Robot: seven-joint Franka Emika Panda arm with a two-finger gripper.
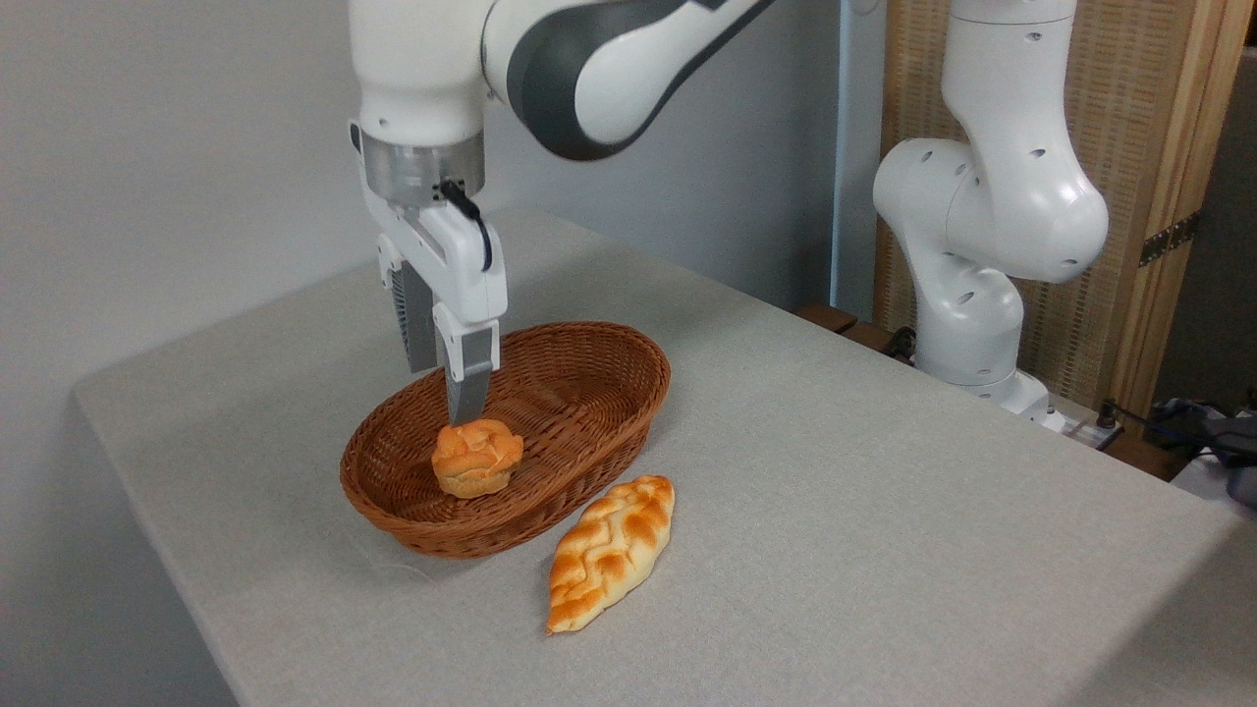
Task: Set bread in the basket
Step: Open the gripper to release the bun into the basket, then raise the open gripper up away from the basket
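Note:
The bread [476, 457], a small round orange-golden bun with a cracked top, sits inside the basket [599, 368], toward its near-left end. The basket is an oval, reddish-brown wicker one on the table. My gripper [444, 395] hangs straight down just above the bun. Its fingers stand apart with nothing between them. The nearer fingertip [464, 412] is right at the bun's top; I cannot tell whether it touches.
A longer braided golden loaf [611, 550] lies on the grey tablecloth just in front of the basket's right side. The arm's white base [967, 324] stands at the table's far right edge. The table's left edge runs to the left of the basket.

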